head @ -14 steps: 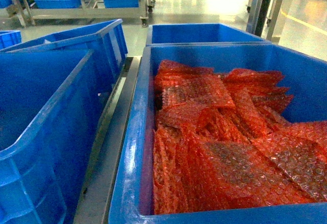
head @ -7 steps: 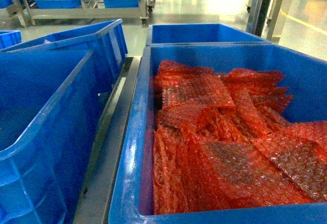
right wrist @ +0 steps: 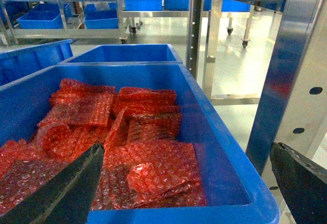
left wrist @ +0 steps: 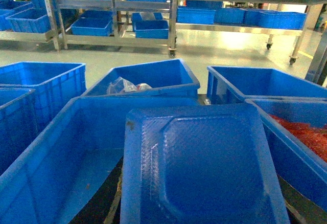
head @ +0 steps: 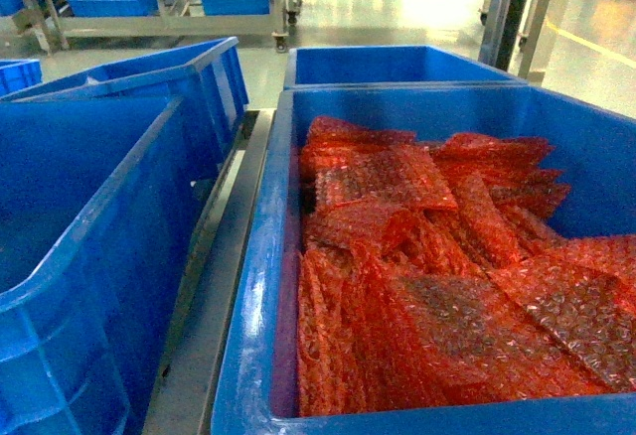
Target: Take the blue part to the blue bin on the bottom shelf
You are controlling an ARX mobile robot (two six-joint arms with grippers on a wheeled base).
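The blue part (left wrist: 204, 168), a flat moulded plastic tray, fills the lower middle of the left wrist view. It hangs tilted above the bins with my left gripper shut on it, and it hides part of the fingers. Below and left of it is an empty blue bin (left wrist: 66, 152), which is also at the left of the head view (head: 79, 236). The bins stand on the grey steel bottom shelf (head: 214, 286), which shows as a rimmed strip between them. My right gripper (right wrist: 189, 183) is open, its dark fingers (right wrist: 71, 183) spread wide over a bin's near right corner. Neither gripper appears in the head view.
A large blue bin (head: 268, 256) holds several red bubble-wrap bags (head: 427, 256). More blue bins stand behind (head: 397, 63) and at left (left wrist: 148, 78), one with clear bags in it. A perforated steel upright (right wrist: 301, 81) rises at right. Racks with bins line the far floor (left wrist: 117, 27).
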